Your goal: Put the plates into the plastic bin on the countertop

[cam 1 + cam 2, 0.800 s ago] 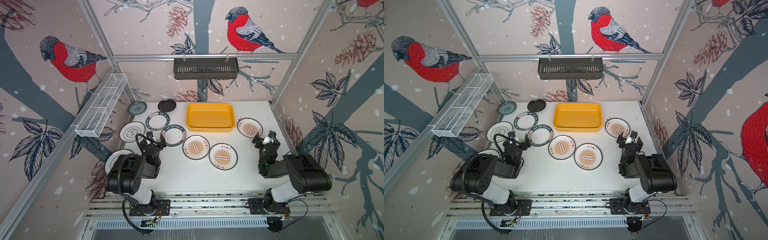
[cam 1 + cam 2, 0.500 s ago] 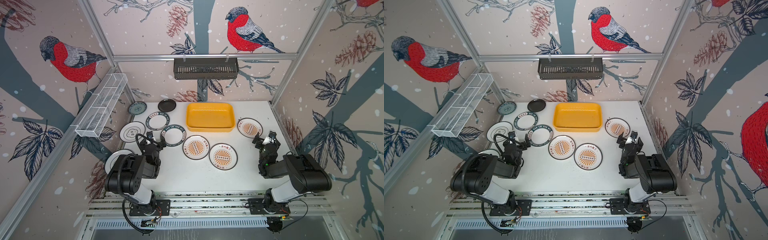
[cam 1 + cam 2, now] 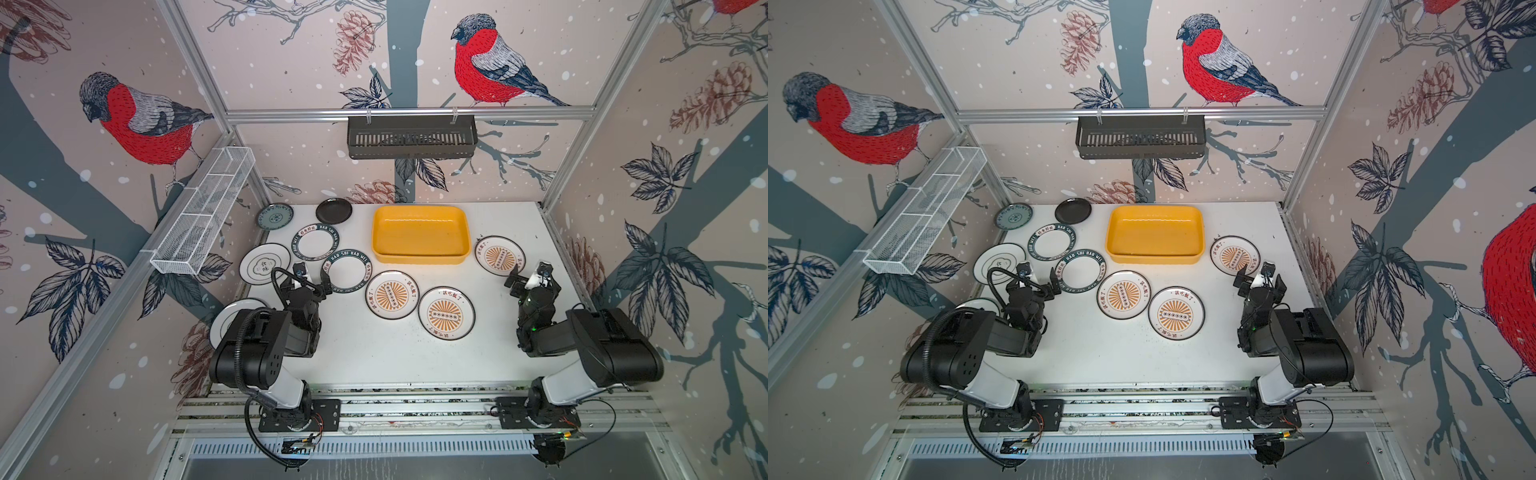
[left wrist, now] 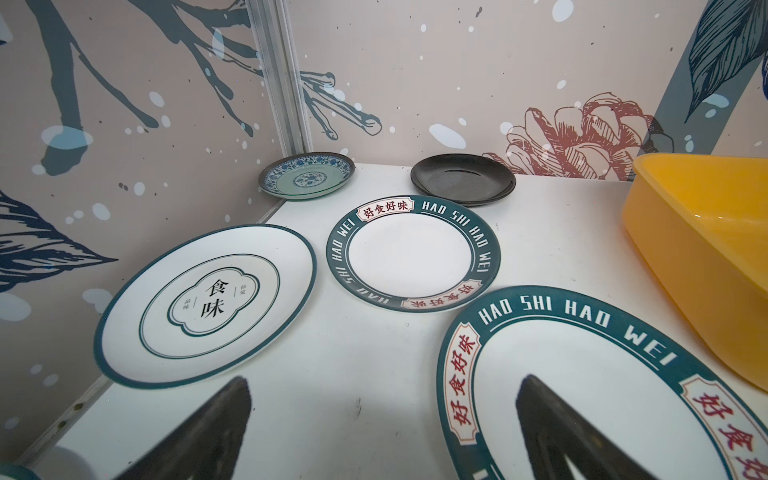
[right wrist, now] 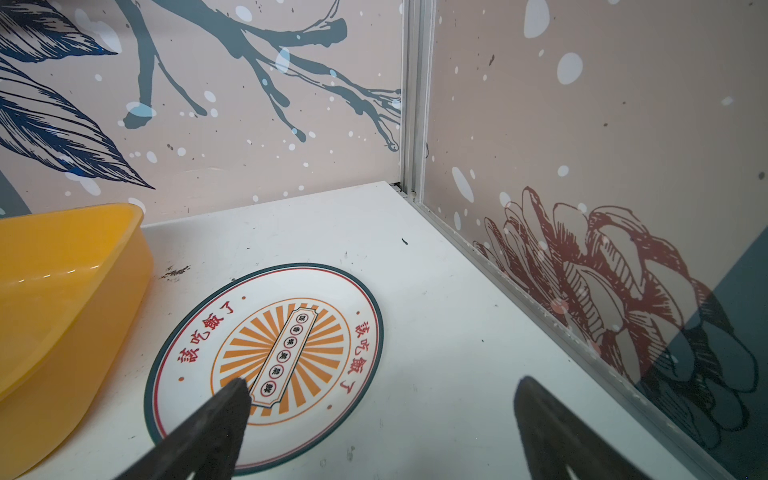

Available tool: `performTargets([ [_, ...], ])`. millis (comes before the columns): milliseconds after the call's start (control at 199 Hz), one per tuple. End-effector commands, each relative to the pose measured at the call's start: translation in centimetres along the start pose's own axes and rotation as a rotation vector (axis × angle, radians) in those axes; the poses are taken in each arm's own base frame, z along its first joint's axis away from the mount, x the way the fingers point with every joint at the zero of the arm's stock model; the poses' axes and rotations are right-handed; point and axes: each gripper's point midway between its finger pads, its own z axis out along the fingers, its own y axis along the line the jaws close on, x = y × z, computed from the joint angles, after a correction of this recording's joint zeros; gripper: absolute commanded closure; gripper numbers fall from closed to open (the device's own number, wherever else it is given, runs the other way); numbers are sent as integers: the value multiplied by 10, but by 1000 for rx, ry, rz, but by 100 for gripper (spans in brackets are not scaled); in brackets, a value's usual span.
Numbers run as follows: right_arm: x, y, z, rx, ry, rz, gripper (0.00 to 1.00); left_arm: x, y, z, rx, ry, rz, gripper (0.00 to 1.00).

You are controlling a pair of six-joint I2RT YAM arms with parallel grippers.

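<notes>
Left gripper (image 4: 384, 395) gapes, gripping nothing, one finger over the round teal-rimmed lettered plate (image 4: 561, 345). Right gripper (image 5: 380, 395) is likewise spread, one finger above the white orange-sunburst plate (image 5: 291, 332) near the shallow yellow plastic bin (image 3: 419, 259). Two more such plates lie on the white countertop (image 3: 395, 357) between the arms.
</notes>
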Motion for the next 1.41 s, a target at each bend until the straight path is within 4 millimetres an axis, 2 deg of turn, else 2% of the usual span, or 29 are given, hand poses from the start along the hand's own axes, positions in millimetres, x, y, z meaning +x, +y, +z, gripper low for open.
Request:
performTargets([
  [0, -9, 1, 0, -1, -33, 7, 0, -21, 1, 0, -3, -81, -13, 0],
  [473, -8, 1, 0, -1, -30, 7, 0, -21, 0, 0, -1, -79, -13, 0],
  [593, -15, 5, -5, 8, -44, -20, 0, -23, 0, -1, 4, -87, -10, 0],
  [684, -27, 12, -7, 8, -55, -60, 0, -29, -9, -1, 48, -82, 10, 0],
  [744, -35, 29, -4, -37, -25, -118, 0, -37, -13, 1, 69, -67, 22, 0],
  [835, -62, 52, 3, -84, -16, -110, 0, -56, -22, 2, 113, -56, 39, 0],
  [935, -93, 84, 6, -163, -21, -49, 0, -100, -30, -3, 163, -150, -12, 0],
  [1041, -123, 127, 5, -260, -4, 65, 0, -145, -43, -2, 238, -201, -115, 0],
  [1111, -144, 160, 2, -327, 4, 161, 0, -172, -58, 0, 326, -191, -207, 0],
  [1207, -164, 207, -8, -432, 22, 269, 0, -198, -81, 2, 446, -146, -349, 0],
  [1307, -186, 254, -19, -544, 79, 376, 0, -212, -105, 5, 556, -29, -514, 0],
  [1403, -194, 293, -33, -670, 186, 471, 0, -224, -135, -3, 687, 54, -627, 0],
])
